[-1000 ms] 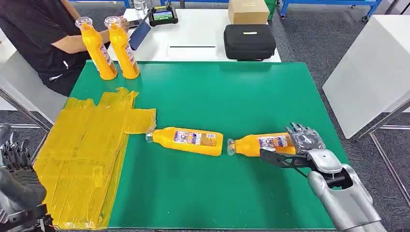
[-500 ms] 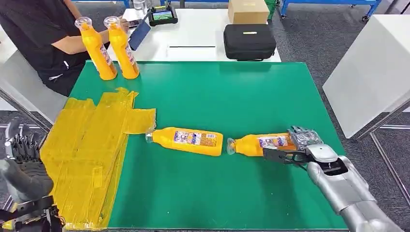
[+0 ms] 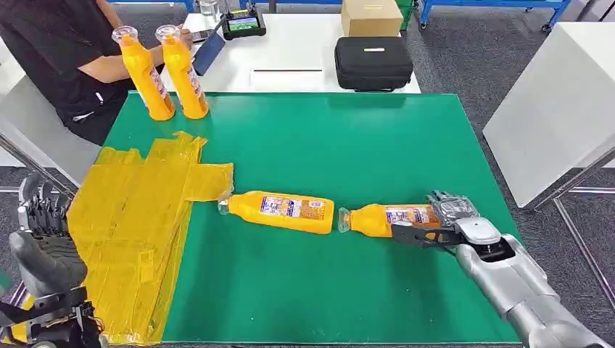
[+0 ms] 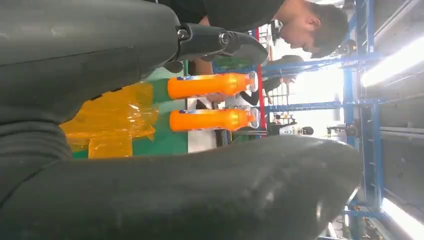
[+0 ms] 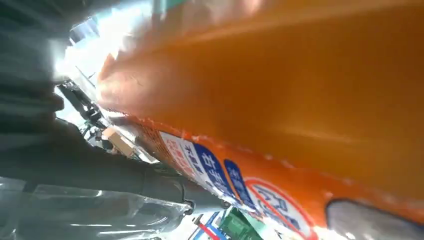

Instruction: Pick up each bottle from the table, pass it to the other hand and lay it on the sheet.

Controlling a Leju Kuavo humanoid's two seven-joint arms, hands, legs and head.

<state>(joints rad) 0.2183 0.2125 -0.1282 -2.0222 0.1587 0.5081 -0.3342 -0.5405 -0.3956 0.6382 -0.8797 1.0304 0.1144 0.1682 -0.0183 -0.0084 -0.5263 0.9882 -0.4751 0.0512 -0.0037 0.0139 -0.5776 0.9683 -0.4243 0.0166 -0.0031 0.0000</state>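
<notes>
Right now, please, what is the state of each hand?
Left hand: open, holds nothing, raised beside the yellow sheet.
Right hand: closed around the base of the lying bottle.

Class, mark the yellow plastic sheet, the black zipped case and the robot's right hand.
yellow plastic sheet (image 3: 134, 217): head view, its crinkled middle.
black zipped case (image 3: 373, 61): head view, its top face.
right hand (image 3: 448, 217): head view, its middle, at a lying bottle's base.

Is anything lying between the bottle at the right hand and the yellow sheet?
Yes. A second bottle lies on the green mat directly between the right-hand bottle and the yellow sheet, its cap at the sheet's edge. The right hand is already around its bottle.
</notes>
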